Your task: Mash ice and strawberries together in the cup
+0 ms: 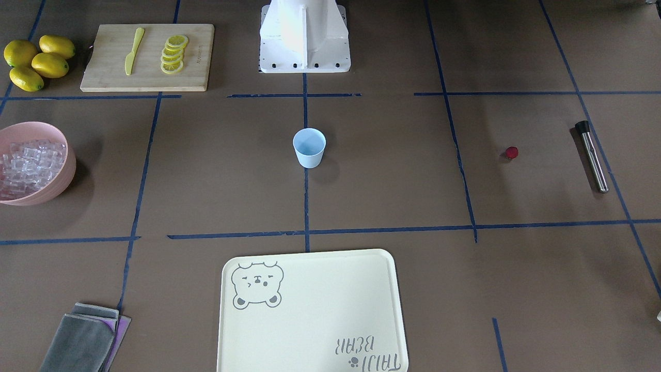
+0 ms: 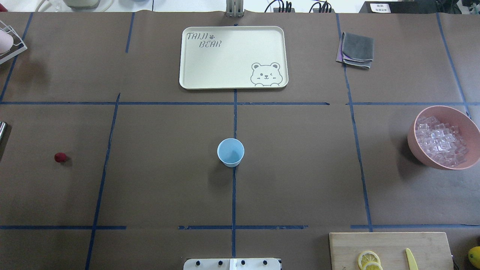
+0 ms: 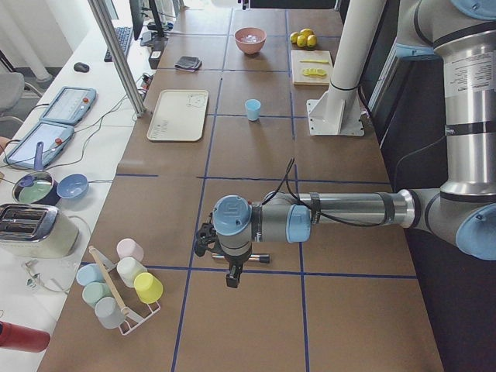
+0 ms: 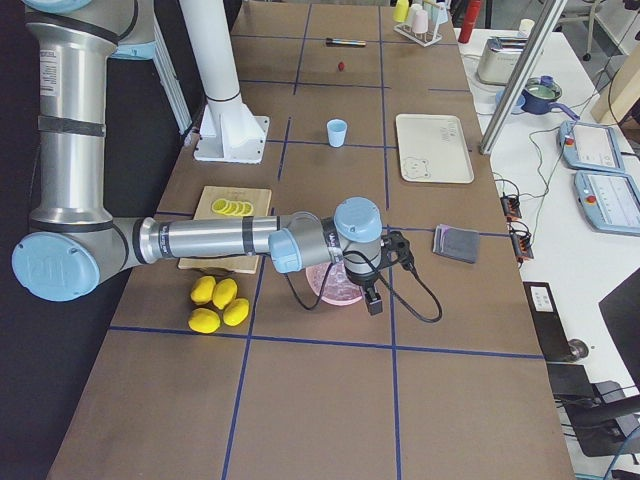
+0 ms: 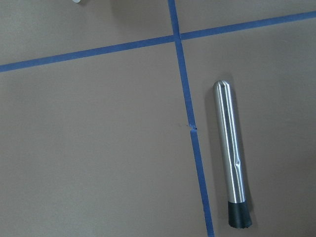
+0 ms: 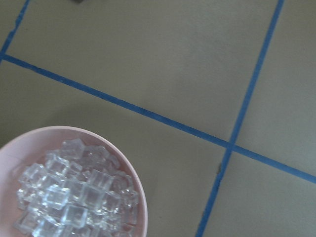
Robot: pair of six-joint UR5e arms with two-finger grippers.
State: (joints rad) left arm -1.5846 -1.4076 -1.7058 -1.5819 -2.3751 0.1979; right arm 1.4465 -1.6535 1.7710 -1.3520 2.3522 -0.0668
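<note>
The pale blue cup [image 1: 309, 148] [image 2: 230, 152] stands upright at the table's centre, and its inside looks bare. A small dark red strawberry [image 1: 511, 152] [image 2: 60, 157] lies on the paper on my left side. The ice [image 1: 26, 165] [image 6: 74, 197] fills a pink bowl [image 2: 416, 148] on my right side. My left gripper [image 3: 231, 275] shows only in the exterior left view, hanging over a steel muddler [image 5: 231, 158] [image 1: 592, 156]. My right gripper [image 4: 372, 300] shows only in the exterior right view, above the bowl. I cannot tell whether either gripper is open or shut.
A cream bear tray [image 2: 232, 56] lies beyond the cup, with a folded grey cloth [image 2: 357, 49] to its right. A cutting board [image 1: 147, 57] carries lemon slices and a yellow knife, with whole lemons [image 1: 38, 61] beside it. A rack of pastel cups [image 3: 124, 283] stands at the left end.
</note>
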